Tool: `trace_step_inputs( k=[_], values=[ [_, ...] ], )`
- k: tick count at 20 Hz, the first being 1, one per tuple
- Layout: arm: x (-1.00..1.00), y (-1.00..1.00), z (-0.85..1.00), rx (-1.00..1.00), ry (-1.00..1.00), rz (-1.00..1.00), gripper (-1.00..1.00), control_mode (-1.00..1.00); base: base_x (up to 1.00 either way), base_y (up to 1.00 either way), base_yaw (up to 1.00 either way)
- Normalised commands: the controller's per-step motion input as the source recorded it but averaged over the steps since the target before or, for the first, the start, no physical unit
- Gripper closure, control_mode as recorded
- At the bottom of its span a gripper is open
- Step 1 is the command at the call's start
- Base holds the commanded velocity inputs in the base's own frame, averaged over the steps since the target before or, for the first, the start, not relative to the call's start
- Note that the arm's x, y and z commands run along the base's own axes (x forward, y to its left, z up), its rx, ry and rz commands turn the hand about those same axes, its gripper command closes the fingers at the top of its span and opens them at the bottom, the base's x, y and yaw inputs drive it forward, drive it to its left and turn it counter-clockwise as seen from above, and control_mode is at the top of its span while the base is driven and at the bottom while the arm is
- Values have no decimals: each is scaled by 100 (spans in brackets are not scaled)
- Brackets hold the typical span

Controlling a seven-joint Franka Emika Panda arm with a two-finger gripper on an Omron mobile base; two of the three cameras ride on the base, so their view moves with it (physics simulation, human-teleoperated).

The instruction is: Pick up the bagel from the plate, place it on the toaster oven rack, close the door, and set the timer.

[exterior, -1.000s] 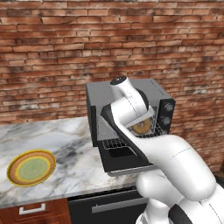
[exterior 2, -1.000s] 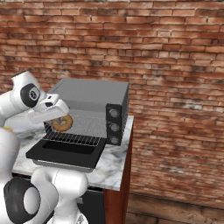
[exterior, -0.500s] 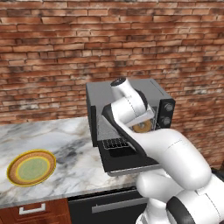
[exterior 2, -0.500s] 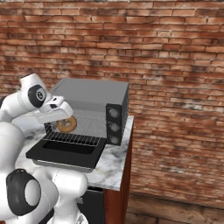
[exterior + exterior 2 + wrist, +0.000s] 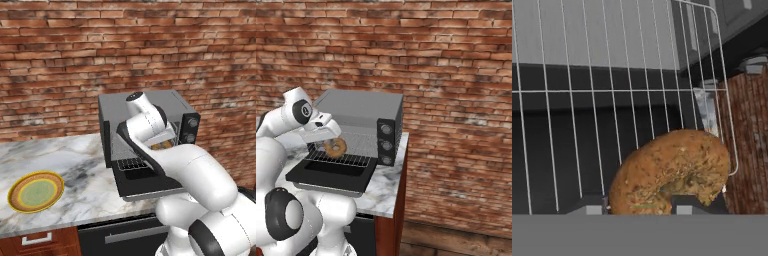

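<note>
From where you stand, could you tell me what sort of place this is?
Most likely a home kitchen, a rendered one: a marble counter against a brick wall carries a toaster oven with its door down, a bagel at its rack, and a plate.

The bagel (image 5: pixel 672 170) is golden brown with darker speckles and a few greenish flecks. The rack (image 5: pixel 612 90) under it is thin silver wire over a dark grey oven floor. The toaster oven (image 5: pixel 363 107) has a grey top and black sides, with three grey knobs (image 5: pixel 386 145) on a black panel. Its door (image 5: pixel 333 175) is black with a grey edge. The plate (image 5: pixel 36 192) has a yellow-orange rim, a brown ring and a pale green centre. The surface (image 5: pixel 75 170) is white marble with grey veins. The wall (image 5: pixel 125 45) is red-brown brick with pale mortar. The arm (image 5: pixel 195 175) is white with dark joints.
</note>
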Motion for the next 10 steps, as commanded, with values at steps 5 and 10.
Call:
trace_step_inputs(
  k=[5,10],
  values=[
    [0,-1,0,0,-4,-4,-100,-100,0,0,0],
    [-26,0,3,0,-11,-2,-100,-100,0,0,0]
  ],
)
